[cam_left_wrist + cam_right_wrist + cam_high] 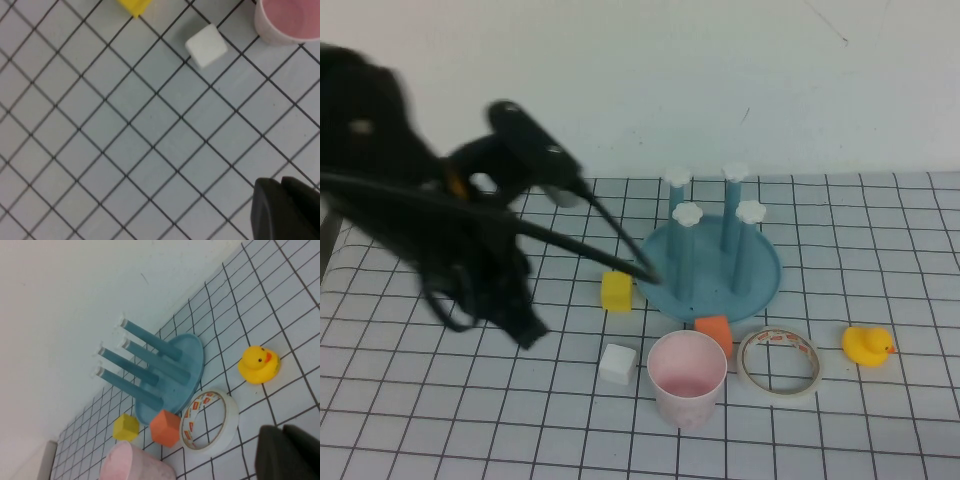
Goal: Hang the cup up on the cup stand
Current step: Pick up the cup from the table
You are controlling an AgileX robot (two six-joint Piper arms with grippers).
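The cup (687,377) stands upright, mouth up, near the front of the gridded table (880,440), at about 6 o'clock from the cup stand (712,262); it is pale pink, slightly tapered, without a handle, pinker inside and empty; upright like this it would likely need gripping by the wall or rim and turning over before it can drop onto a peg

The cup stand has a round blue dish base and four upright blue pegs with white flower caps, all bare; an orange block (714,331) sits between cup and stand, touching or nearly touching both; a white block (618,363) lies at the cup's 9 o'clock, a yellow block (616,291) by the stand's 8 o'clock edge, a tape ring (779,360) at the cup's 3 o'clock, a yellow duck (867,345) beyond it

The left gripper (525,330) hangs over the table at the cup's 9 o'clock, well apart, fingers closed and empty, probably on approach; the right gripper (290,452) is out of the high view, off toward the duck's side, fingers closed, holding nothing, seemingly parked
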